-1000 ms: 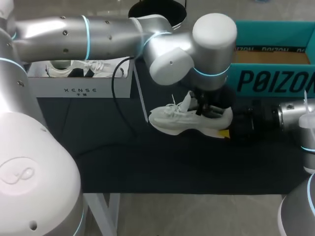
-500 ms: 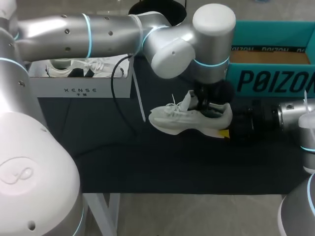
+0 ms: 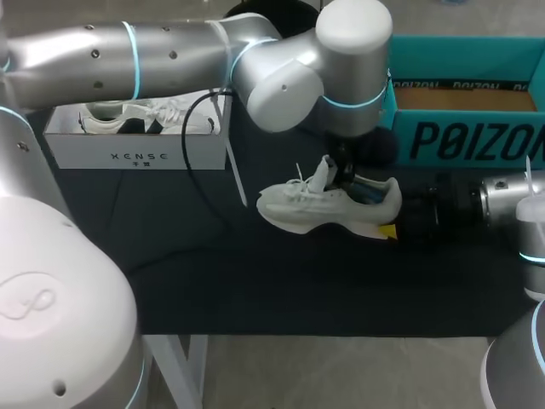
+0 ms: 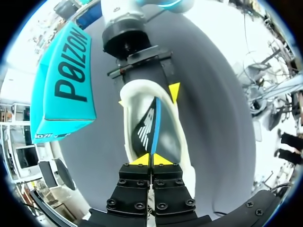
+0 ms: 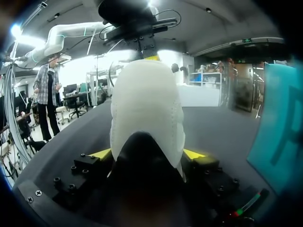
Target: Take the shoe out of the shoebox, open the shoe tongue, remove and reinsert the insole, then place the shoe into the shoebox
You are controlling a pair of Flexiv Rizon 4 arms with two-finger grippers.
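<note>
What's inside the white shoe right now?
A dark insole with a blue edge stands tilted in the shoe opening. Its near end is pinched by the left hand. The inside of the toe end is covered by that hand and the upper, so it cannot be seen.

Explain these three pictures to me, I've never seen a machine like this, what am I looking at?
It is a robot with two arms at a table. One picture looks down from above; the other two come from cameras on each wrist. At the middle of the dark mat is a white shoe. The right hand grips its heel from both sides. The left hand pinches the shoe's black insole. A white box with another shoe and a teal box stand behind.
</note>
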